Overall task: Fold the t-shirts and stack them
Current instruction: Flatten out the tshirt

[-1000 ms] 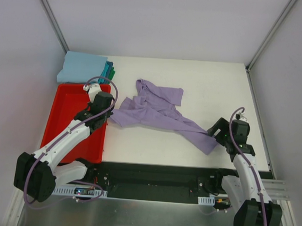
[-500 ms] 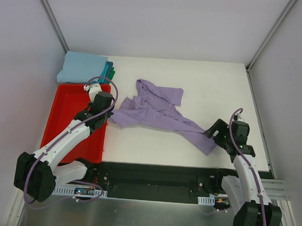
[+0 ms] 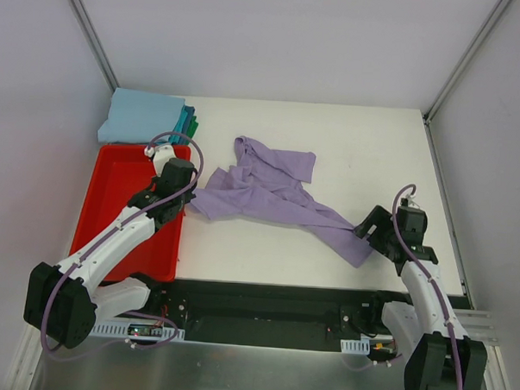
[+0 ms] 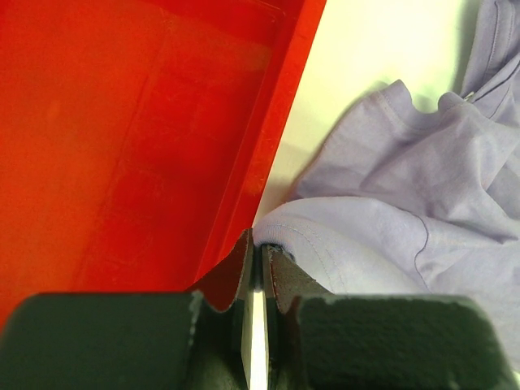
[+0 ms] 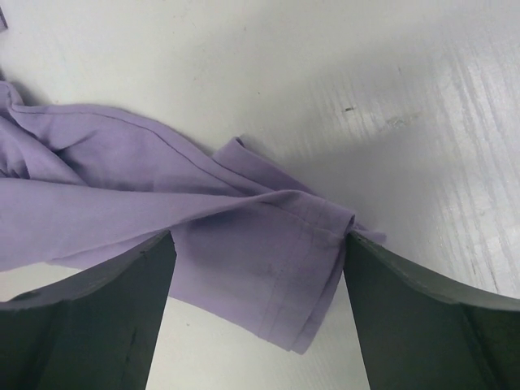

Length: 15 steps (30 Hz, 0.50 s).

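Top external view: white table (image 3: 349,138), walled at the back and sides. Red bin (image 3: 113,197) along the left edge. Purple shirt (image 3: 260,191) crumpled across the table's middle, unfolded, drawn out into a long band from the bin's rim toward the near right corner. Probably stretched this way so both ends can be pulled to flatten it. Stack (image 3: 142,116) of folded shirts at the far left corner, light blue on top, teal and green edges showing beneath. Seemingly parked there to leave the working space free until the purple one can be added. Left pincer (image 4: 258,244) raised beside the bin's rim, jaws together, by the look nipping the shirt's hem as an anchor. Right pincer (image 5: 253,252) low over the opposite end, jaws wide apart, straddling the cloth with nothing gripped yet, well placed to close on it. Folding not yet begun.
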{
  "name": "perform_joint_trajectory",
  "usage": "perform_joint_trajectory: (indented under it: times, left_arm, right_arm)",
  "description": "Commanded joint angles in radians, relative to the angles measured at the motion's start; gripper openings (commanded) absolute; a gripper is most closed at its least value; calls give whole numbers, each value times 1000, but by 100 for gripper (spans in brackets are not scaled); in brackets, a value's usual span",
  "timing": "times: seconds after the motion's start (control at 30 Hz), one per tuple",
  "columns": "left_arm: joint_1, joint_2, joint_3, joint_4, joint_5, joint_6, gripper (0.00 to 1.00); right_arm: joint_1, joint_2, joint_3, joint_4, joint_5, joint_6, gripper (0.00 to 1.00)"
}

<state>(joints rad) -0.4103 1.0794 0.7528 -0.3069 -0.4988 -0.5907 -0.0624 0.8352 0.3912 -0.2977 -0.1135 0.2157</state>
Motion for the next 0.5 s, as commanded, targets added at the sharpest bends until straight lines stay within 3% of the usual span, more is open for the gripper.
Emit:
perform_joint_trajectory:
  times: [0.0,0.13,0.27,0.47]
  left_arm:
    - [13,-4,-3,26,2,3,0]
    - [15,-3,-1,26,2,3,0]
    - [13,2,2,26,11,6,0]
    - [15,4,2,26,22,5,0]
  right_arm:
    - [-8,1,24,58,-31,-12,80]
    - [-8,-28,23,42,-40,-1,66]
    - [-8,-54,18,11,-26,-2,64]
    - [-8,-71,15,-47,23,-7,55]
